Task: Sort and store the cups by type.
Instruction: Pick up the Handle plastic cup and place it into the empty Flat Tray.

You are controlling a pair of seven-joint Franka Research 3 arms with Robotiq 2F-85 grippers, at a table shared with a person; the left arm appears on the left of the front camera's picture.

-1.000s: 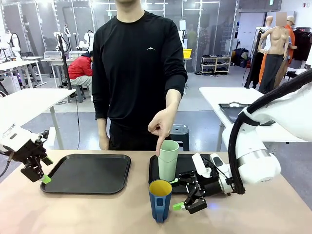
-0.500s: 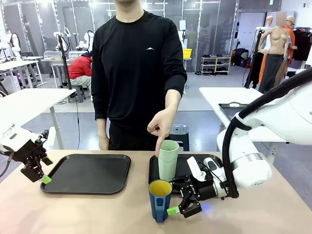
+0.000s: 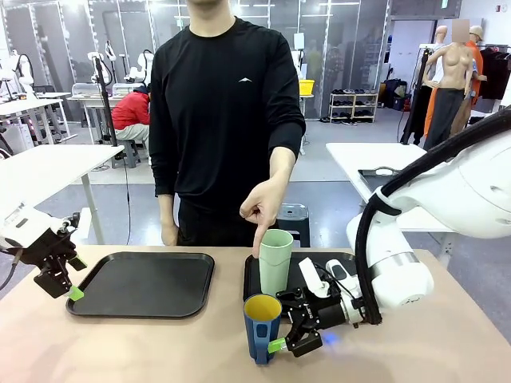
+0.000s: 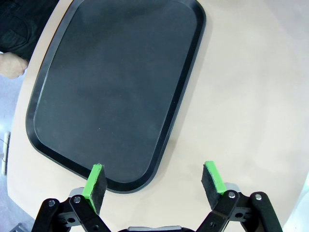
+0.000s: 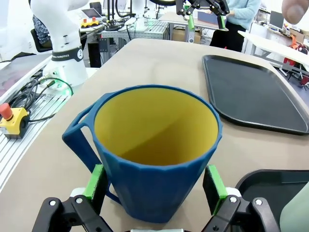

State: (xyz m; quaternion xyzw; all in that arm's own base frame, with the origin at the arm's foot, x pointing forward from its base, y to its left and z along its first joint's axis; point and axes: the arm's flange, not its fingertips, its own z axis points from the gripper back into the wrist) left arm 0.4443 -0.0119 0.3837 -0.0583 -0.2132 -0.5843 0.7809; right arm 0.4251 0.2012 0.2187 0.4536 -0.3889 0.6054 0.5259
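The right gripper [image 5: 153, 186] stands wide open with the dark blue mug [image 5: 154, 150] set between its green pads [image 5: 95, 181], one pad on each side of the lower wall and neither clearly pressing yet. The mug looks like rigid, smooth plastic, light and empty, its yellow inside bare; a squeeze across the body below the rim should hold, though the tapered, glossy wall could slip upward if the grip is weak. Its handle juts off to one side of the jaws, its lower end right by one pad. The right arm reaches in low and nearly level along the table [image 3: 160, 351].

Just beyond the mug, the pale mint-green tumbler [image 3: 275, 262] stands upright on the near black tray [image 3: 351, 262], and a person's hand [image 3: 262, 209] points down at its rim.

Well off, the left gripper [image 4: 153, 181] hangs open over the edge of the other black tray [image 4: 116, 92], holding nothing.
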